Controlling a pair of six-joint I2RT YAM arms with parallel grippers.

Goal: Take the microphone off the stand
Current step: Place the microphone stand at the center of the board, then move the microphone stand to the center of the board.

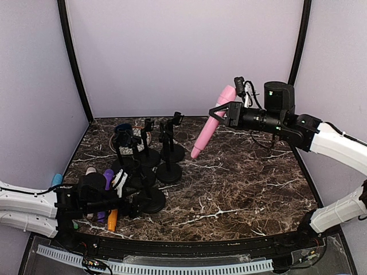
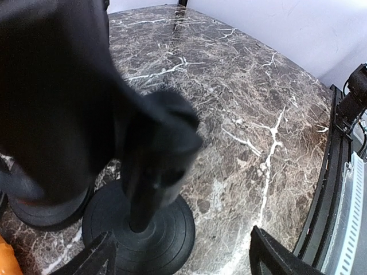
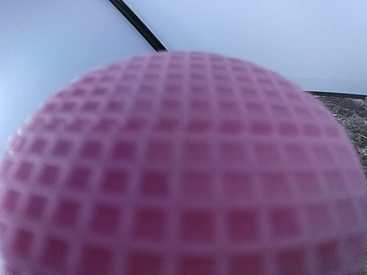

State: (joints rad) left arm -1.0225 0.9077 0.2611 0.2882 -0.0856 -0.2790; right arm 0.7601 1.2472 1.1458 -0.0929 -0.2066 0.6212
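A pink microphone [image 1: 211, 122] hangs tilted in the air above the back of the table, free of any stand. My right gripper [image 1: 221, 116] is shut on its upper part, just under the head. In the right wrist view the pink mesh head [image 3: 183, 166] fills the frame and hides the fingers. My left gripper [image 1: 131, 203] is low at the front left, open. In the left wrist view it [image 2: 183, 260] straddles an empty black stand [image 2: 140, 229], whose pole stands close to the left fingertip [image 2: 98, 258].
Several black stands [image 1: 167, 153] cluster at the left centre, with a dark blue cup-like thing behind them. Purple [image 1: 107, 182], white [image 1: 120, 179] and orange [image 1: 112, 219] microphones lie at the front left. A black rail [image 1: 189, 243] runs along the near edge.
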